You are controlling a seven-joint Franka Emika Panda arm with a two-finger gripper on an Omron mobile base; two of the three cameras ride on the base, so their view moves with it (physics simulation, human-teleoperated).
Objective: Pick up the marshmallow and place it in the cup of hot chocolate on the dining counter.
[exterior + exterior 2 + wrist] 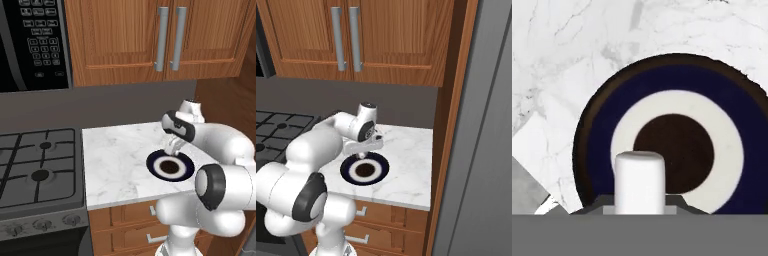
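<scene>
The tool (172, 148) hangs just above the round dark blue plate (187, 169), which lies on the white marble desk (117, 160) to the right of the black gas stove (37, 167). In the hand view the marshmallow (639, 182) stands upright as a short white cylinder at the bottom centre, directly in front of the camera and over the near side of the plate (599, 115); its lower end meets the dark finger tips, so the tool appears clamped on it, though the fingers themselves are mostly hidden. The plate shows a dark blue outer band, a white ring and a dark brown centre. From the right base view the tool (363, 154) sits over the plate just behind its dark centre, with the white arm bent low across the desk (406, 170). Wooden cabinet doors (150, 35) with grey handles hang above, and a black microwave panel (35, 42) shows at upper left.
</scene>
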